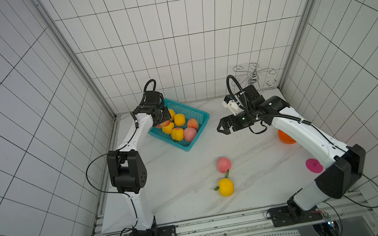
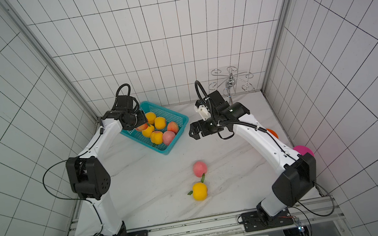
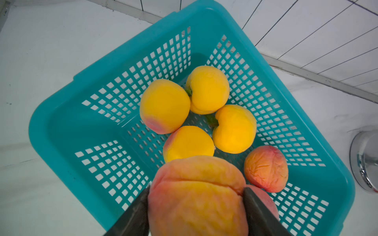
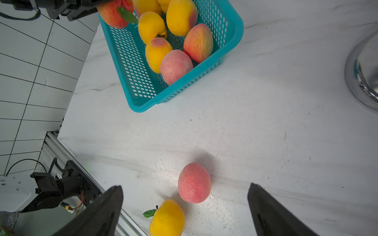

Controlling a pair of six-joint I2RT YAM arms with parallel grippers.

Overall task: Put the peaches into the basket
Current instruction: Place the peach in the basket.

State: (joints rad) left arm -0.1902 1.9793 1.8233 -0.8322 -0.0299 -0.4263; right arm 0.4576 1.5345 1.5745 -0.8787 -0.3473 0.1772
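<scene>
The teal basket [image 1: 204, 115] stands at the back left and holds several yellow and pink-orange peaches [image 1: 179, 119]. My left gripper [image 3: 196, 188] is shut on a pink-orange peach [image 3: 194, 204], hanging just above the basket's [image 3: 51, 106] near-left end; in both top views this peach [image 1: 165, 123] peeks out under the wrist. On the table in front lie a pink peach [image 1: 224, 165] and a yellow peach [image 1: 226, 187], leaves touching. My right gripper [image 1: 221, 128] is open and empty, in the air right of the basket; its wrist view shows the pink peach [image 4: 194, 182] and the yellow peach [image 4: 167, 218] far below between its fingers.
An orange bowl [image 1: 286, 137] and a pink bowl [image 1: 313, 165] sit at the right edge, partly behind my right arm. A chrome wire rack [image 1: 254, 75] stands in the back right corner, its base [image 4: 364, 71] well to the right of the basket.
</scene>
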